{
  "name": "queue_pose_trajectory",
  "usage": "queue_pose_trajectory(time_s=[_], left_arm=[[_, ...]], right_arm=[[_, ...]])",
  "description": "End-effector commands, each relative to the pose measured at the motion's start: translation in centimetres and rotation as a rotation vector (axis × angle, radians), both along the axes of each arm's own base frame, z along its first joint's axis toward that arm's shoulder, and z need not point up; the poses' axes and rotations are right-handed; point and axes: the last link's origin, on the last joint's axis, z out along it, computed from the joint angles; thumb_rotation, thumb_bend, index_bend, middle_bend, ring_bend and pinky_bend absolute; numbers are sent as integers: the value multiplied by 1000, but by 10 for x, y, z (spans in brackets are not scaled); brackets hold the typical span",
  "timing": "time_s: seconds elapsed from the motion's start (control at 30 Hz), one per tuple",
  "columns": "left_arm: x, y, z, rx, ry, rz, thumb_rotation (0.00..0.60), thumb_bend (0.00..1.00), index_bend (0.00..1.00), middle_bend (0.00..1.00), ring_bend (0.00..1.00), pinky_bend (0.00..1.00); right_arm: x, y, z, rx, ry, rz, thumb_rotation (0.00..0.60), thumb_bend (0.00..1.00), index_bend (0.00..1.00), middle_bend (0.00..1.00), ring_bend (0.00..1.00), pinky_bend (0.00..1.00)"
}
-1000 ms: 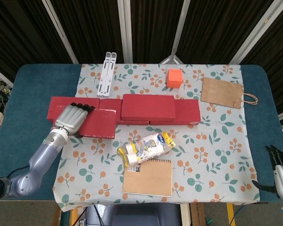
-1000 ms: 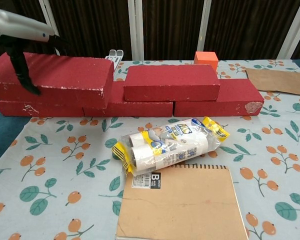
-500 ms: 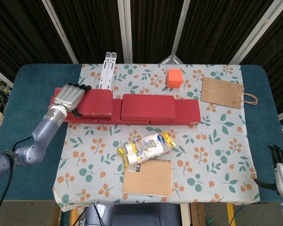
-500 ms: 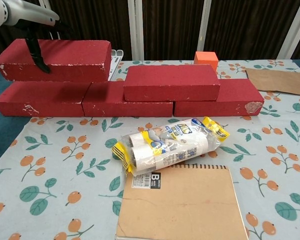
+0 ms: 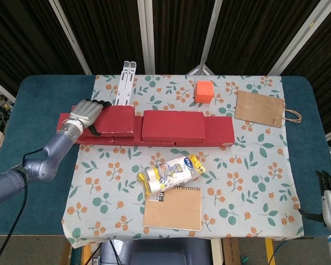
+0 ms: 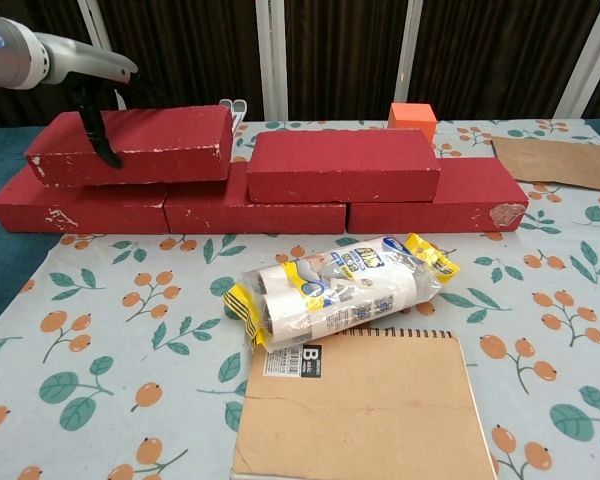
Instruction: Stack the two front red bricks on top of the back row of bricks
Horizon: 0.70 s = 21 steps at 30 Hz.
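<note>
The left hand grips the left end of the second brick, whose long axis runs left-right along the back row.

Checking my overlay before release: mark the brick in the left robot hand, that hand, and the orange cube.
held brick (image 6: 145, 143), chest view, middle of its front face
left robot hand (image 5: 87, 114), head view, back of the hand
orange cube (image 5: 204, 90), head view, top face

Silver-grey robot hand with black fingertips, grey-blue forearm, possibly black cable.
</note>
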Motion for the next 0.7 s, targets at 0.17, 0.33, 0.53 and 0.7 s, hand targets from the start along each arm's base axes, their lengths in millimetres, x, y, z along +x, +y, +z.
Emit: queue_pose_trajectory(time_s=[0.17, 0.33, 0.53, 0.7], left_arm=[[4, 4, -8, -31, 14, -12, 600, 8, 326, 249, 182, 198], [4, 6, -13, -39, 24, -14, 600, 8, 325, 246, 182, 198], [4, 10, -14, -36, 12, 6, 600, 8, 323, 243, 182, 198], [6, 9, -15, -39, 19, 2, 600, 8, 323, 243, 182, 198]], right_arm=[[-2, -1, 0, -6, 7, -15, 600, 63, 0, 35, 0, 0], [-2, -1, 1, -9, 11, -18, 600, 63, 0, 35, 0, 0], [-3, -1, 0, -1, 11, -17, 600, 63, 0, 35, 0, 0], [-4, -2, 1, -3, 11, -21, 600, 63, 0, 35, 0, 0]])
